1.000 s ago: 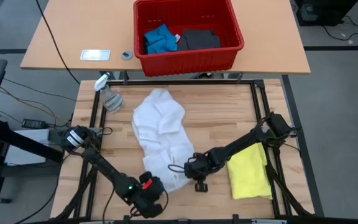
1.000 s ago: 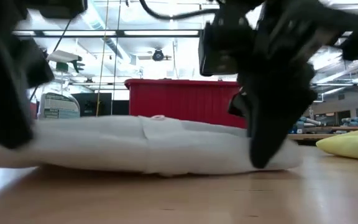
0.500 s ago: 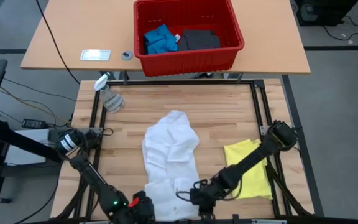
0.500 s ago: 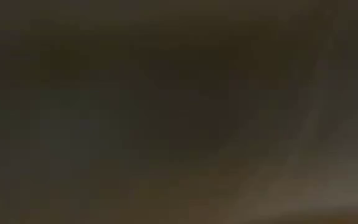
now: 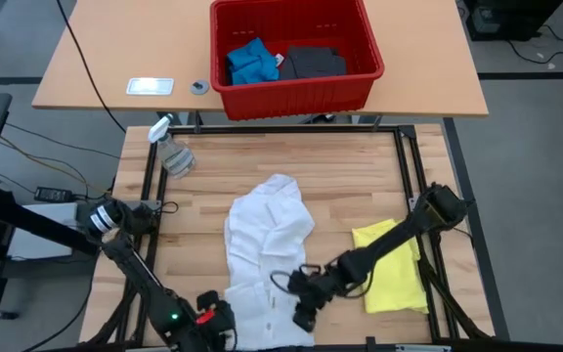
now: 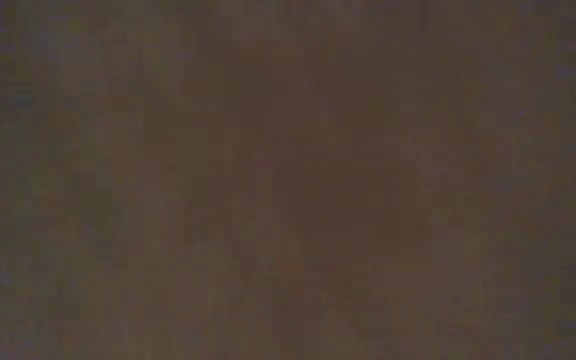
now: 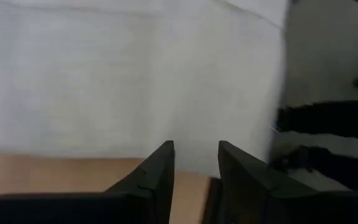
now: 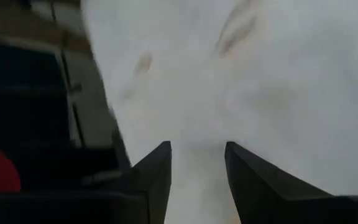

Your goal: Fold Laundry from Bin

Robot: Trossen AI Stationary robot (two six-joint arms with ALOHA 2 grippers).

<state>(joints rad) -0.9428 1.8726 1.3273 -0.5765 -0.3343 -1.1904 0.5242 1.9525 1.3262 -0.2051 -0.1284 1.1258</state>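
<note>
Cloth is what we are watching: the white shirt point(image 5: 267, 249) is lying lower centre on the table point(image 5: 360, 176). Left pincer point(image 7: 196, 163) and right pincer point(image 8: 197, 163) are gaping narrowly, apparently empty; we are risking a snagged hem bunching it.

A white shirt point(image 5: 267, 244) lies on a pale, wood-striped tabletop point(image 5: 360, 176) edged by a black frame, beside a bright yellow T-shirt point(image 5: 394, 269). Behind it, a red bin point(image 5: 296, 88) holds a blue piece point(image 5: 250, 61) and a dark grey piece point(image 5: 313, 62) on a tan table point(image 5: 106, 59). A clear spray bottle point(image 5: 171, 150) has a white head. Both arms are black; the left gripper point(image 5: 213, 318) carries a red patch and a green light. The low view shows only murky brown.
</note>
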